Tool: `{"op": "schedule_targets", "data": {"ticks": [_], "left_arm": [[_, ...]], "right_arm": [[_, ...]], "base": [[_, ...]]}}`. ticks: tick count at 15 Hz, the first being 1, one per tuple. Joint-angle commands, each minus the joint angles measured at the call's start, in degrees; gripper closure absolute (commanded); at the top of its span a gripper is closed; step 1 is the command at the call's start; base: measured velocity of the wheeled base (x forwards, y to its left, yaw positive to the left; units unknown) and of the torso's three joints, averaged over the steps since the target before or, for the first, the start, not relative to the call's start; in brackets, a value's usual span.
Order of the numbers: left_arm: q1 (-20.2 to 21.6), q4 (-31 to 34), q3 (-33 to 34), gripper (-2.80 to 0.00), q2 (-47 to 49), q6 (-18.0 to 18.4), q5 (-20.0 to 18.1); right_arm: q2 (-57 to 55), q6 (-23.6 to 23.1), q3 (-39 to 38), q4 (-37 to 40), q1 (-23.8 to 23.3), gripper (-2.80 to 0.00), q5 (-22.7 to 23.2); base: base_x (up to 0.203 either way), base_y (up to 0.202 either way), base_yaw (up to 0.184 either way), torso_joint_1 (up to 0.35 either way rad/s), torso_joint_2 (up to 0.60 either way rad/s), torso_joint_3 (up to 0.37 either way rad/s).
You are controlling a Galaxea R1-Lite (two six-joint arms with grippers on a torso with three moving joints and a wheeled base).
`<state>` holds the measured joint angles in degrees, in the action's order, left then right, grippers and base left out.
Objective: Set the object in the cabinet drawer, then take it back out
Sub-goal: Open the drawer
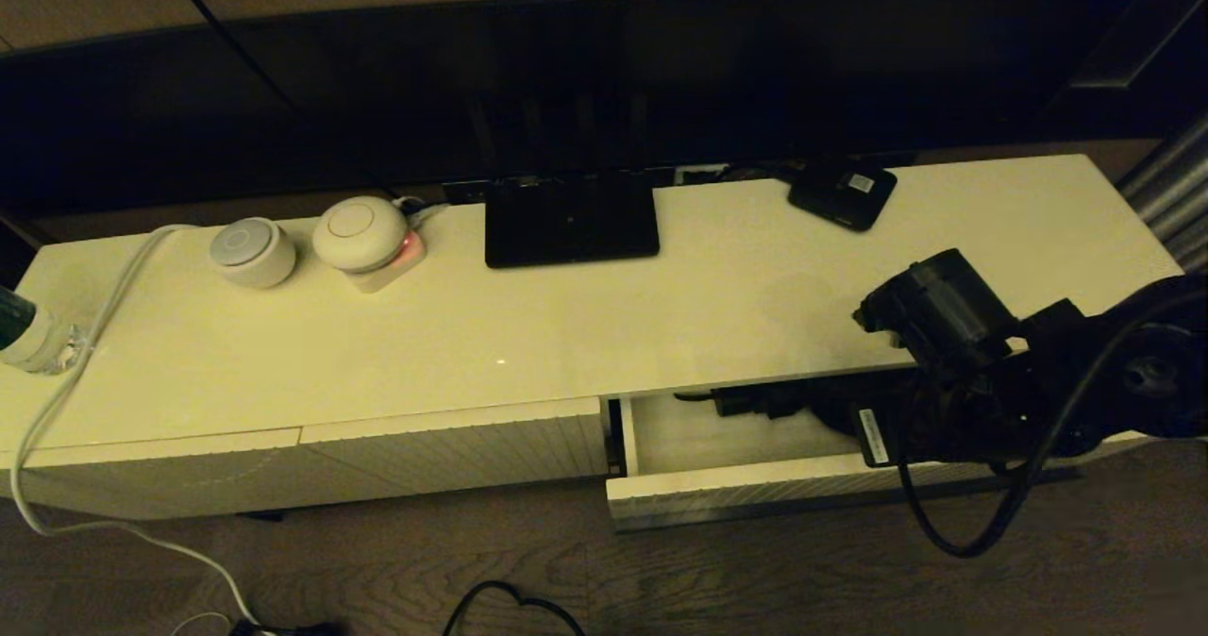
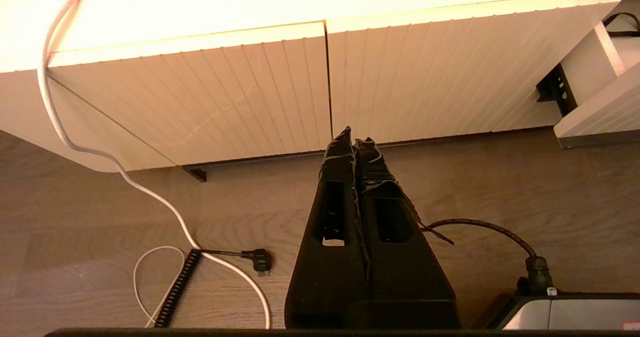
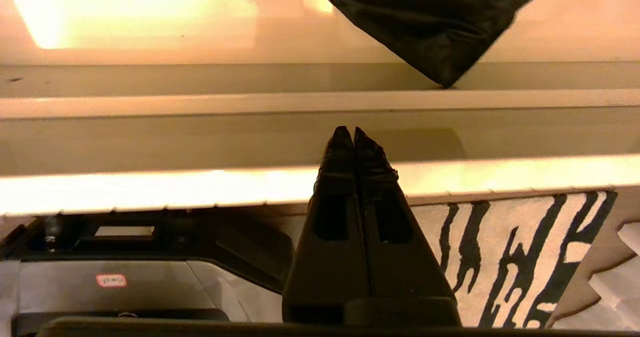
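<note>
The folding umbrella (image 1: 755, 400) lies in the open drawer (image 1: 736, 494); right end effector (image 3: 354, 133), pressed together and empty, hovers at the middle of the drawer's front; left end effector (image 2: 354, 139) closed too.

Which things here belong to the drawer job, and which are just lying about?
Job: umbrella, open drawer, right gripper shut empty at the drawer front.
Lying about: two round white gadgets, flat black box, white cable.

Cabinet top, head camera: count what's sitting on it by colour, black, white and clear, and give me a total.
Black: 2, the flat black stand and the small black box
White: 2, the round white device and the white dome on its base
Clear: 1, the bottle at the left end
Total: 5
</note>
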<state>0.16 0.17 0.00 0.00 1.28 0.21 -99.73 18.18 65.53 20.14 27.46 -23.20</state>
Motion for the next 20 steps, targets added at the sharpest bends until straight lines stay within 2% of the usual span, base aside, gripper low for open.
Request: {"op": "schedule_targets", "data": {"ticks": [1,6,13,17,20], "left_arm": [[0.0,0.0,0.2,0.0,0.0,0.0,0.0],[0.0,0.0,0.2,0.0,0.0,0.0,0.0],[0.0,0.0,0.2,0.0,0.0,0.0,0.0],[0.0,0.0,0.2,0.0,0.0,0.0,0.0],[0.0,0.0,0.2,0.0,0.0,0.0,0.0]], "right_arm": [[-2.5,0.1,0.5,-0.7,-0.3,0.0,0.1],[-3.7,0.3,-0.2,-2.7,-1.4,0.0,0.9],[-1.2,0.6,-6.3,-0.9,-0.3,0.0,0.8],[-0.5,5.0,-8.0,5.3,2.0,0.0,0.9],[-0.2,6.7,-10.4,6.5,3.8,0.0,1.0]], "base": [[0.0,0.0,0.0,0.0,0.0,0.0],[0.0,0.0,0.0,0.0,0.0,0.0],[0.0,0.0,0.0,0.0,0.0,0.0],[0.0,0.0,0.0,0.0,0.0,0.0],[0.0,0.0,0.0,0.0,0.0,0.0]]}}
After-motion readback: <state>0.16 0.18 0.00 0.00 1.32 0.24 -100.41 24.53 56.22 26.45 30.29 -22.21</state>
